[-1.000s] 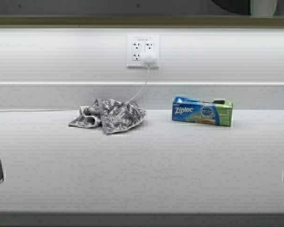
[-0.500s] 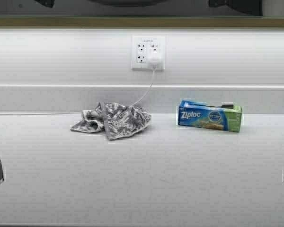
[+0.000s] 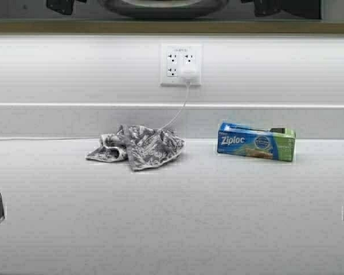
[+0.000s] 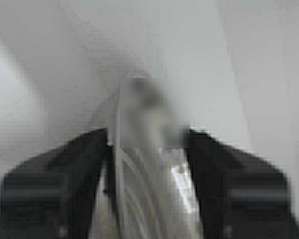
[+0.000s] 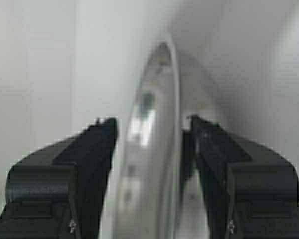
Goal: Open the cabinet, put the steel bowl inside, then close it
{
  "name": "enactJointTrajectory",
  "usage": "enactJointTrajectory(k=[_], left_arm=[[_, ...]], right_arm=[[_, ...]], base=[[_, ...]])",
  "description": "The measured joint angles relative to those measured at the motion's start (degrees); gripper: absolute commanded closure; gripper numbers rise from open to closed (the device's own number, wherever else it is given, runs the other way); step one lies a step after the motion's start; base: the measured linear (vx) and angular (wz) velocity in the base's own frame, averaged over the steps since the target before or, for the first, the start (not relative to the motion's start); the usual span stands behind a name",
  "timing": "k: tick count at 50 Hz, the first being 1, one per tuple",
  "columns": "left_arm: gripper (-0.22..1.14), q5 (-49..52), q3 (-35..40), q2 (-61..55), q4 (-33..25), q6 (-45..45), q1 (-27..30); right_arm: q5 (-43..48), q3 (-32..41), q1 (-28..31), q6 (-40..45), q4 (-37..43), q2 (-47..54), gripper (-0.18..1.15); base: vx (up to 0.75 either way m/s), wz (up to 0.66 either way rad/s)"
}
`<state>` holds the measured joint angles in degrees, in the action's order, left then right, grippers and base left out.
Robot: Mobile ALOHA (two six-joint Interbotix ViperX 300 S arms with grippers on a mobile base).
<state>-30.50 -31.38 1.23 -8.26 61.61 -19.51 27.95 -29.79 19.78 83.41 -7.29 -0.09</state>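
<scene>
While raised above the counter [image 3: 172,217], steel bowl [image 3: 160,7] rim clamped between left gripper [image 4: 147,149] and right gripper [image 5: 149,144] jaws

The steel bowl [image 3: 160,7] is shiny silver with grey reflections. The cloth [image 3: 139,146] has a grey and white leafy pattern. The Ziploc box [image 3: 256,142] is blue and green. The outlet [image 3: 180,64], cord and counter [image 3: 172,212] are white.

Kitchen: countertop [image 3: 172,217], wall outlet [image 3: 180,65], Ziploc box [image 3: 256,141]
</scene>
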Motion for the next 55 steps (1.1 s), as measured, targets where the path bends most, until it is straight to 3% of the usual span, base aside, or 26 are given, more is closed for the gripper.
enactJointTrajectory(k=[16, 20, 24, 29, 31, 34, 39, 49, 55], left_arm=[[0.07, -2.46, -3.52, 0.97, -1.05, 0.00, 3.52], [0.12, -3.34, -4.57, 1.93, -1.23, -0.09, 4.22], [0.40, -4.31, -6.06, 3.16, -0.44, -0.26, 4.66], [0.95, -5.71, -7.65, 5.27, 1.76, -0.62, 4.57], [1.07, -5.98, -8.44, 6.50, 2.29, -1.05, 4.57], [1.01, -6.06, -9.93, 8.79, 2.64, -2.02, 4.13], [0.82, -6.15, -13.62, 13.45, 2.72, -6.15, 1.49], [0.87, -4.39, -23.29, 24.26, 2.72, -20.13, -6.68], [0.87, 4.22, -29.44, 31.29, 1.23, -31.90, -8.96]], right_arm=[[-0.53, -0.79, -4.48, -0.88, -0.26, 0.00, 0.16], [-0.35, -1.23, -4.57, -0.97, -1.23, -0.53, 0.20], [0.79, -1.85, -4.57, -1.58, -3.78, -1.76, 0.37], [1.58, -2.81, -4.22, -3.60, -7.73, -4.31, 0.81], [1.58, -3.34, -3.87, -4.92, -8.96, -5.54, 0.97], [1.58, -4.39, -2.99, -7.73, -10.55, -7.47, 1.04], [0.35, -7.03, -0.18, -13.27, -11.34, -10.90, 0.87], [-7.73, -13.18, 9.40, -29.44, -10.81, -17.84, 0.90], [-14.50, -17.49, 13.01, -39.46, -9.14, -21.18, 0.90]], base=[[0.00, 0.00], [0.00, 0.00], [0.00, 0.00], [0.00, 0.00], [0.00, 0.00], [-0.01, -0.01], [-0.01, 0.00], [-0.02, -0.02], [-0.05, -0.04]])
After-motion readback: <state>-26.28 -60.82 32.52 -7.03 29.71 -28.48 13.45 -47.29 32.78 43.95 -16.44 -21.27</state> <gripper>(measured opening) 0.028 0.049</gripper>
